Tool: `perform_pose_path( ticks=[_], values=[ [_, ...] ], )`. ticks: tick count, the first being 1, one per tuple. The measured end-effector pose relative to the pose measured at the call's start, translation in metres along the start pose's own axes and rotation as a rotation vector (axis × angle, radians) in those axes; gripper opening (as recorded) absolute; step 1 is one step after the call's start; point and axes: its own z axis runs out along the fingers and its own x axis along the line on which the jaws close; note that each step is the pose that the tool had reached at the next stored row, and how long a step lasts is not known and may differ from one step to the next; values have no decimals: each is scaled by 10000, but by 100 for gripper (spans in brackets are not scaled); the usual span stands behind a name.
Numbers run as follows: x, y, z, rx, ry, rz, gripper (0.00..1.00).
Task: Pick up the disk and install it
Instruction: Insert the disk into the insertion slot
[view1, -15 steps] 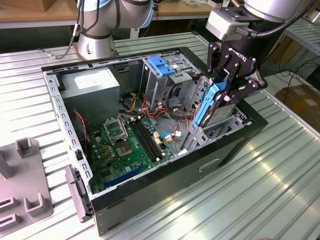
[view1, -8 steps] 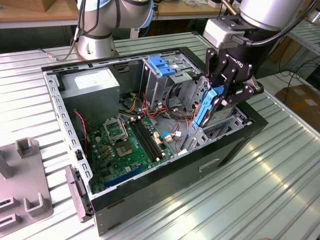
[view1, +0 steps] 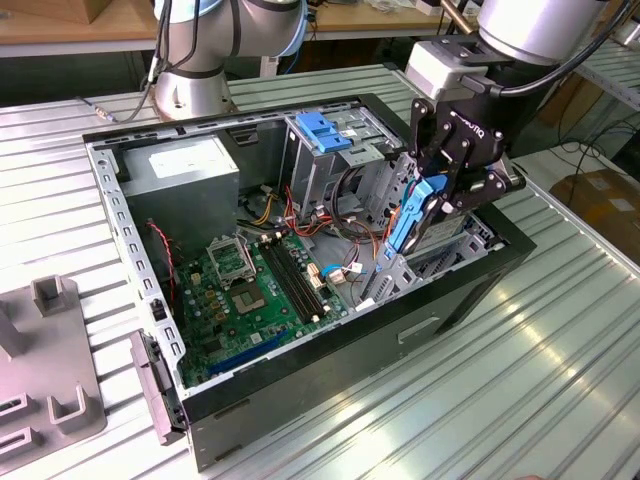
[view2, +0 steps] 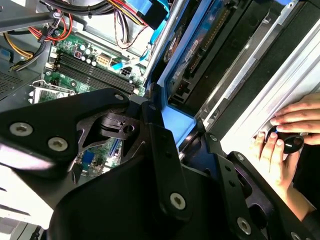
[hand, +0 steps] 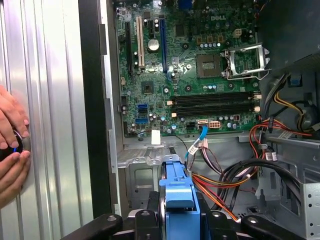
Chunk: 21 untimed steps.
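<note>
the gripper (view1: 432, 205) hangs over the end of the open case (view1: 330, 370) toward the exterior view's right, at middle right of the frame. its black fingers (view2: 162, 150) are closed on the disk (view1: 405, 228), pinching the blue rail from both sides. in both wrist views the blue end of the disk sits squeezed between them.

the disk stands on edge and tilted. its upper part is in the gripper and its lower end is down among the grey metal bay walls at that end of the case. whether it touches those walls cannot be told. it is just beside the cage (view1: 318, 175), on the side toward the exterior view's right. the cage carries a blue latch (view1: 322, 130) on top, apart from the disk.

the case lies on its side on a ribbed metal table (view1: 500, 400). inside it, the green board (view1: 250, 290) fills the lower middle of the frame. a grey power box (view1: 190, 175) is at the upper left corner of the case. red, black and yellow cables (view1: 340, 205) run between the cage and the board.

the arm's base (view1: 195, 70) stands on the table behind the case, at the top of the exterior view. a grey fixture (view1: 50, 390) lies on the table at lower left, well apart from the case.

in the first wrist view a person's hands (hand: 11, 145) rest on the table outside the case wall, cupped around a small dark round thing (hand: 15, 147).
</note>
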Motion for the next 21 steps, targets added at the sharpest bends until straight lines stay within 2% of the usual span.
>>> perform_pose_path(
  ticks=[1, 2, 9, 14, 17, 21],
  values=[
    [0, 0, 0, -1, 1, -1, 38],
    [0, 0, -1, 0, 3, -2, 44],
    [-1, 0, 1, 0, 7, -1, 43],
    [-3, -24, 12, 0, 6, -2, 12],
    [-5, -51, 17, 0, 6, -1, 10],
    [-5, -54, 18, 0, 6, -2, 10]
  ],
)
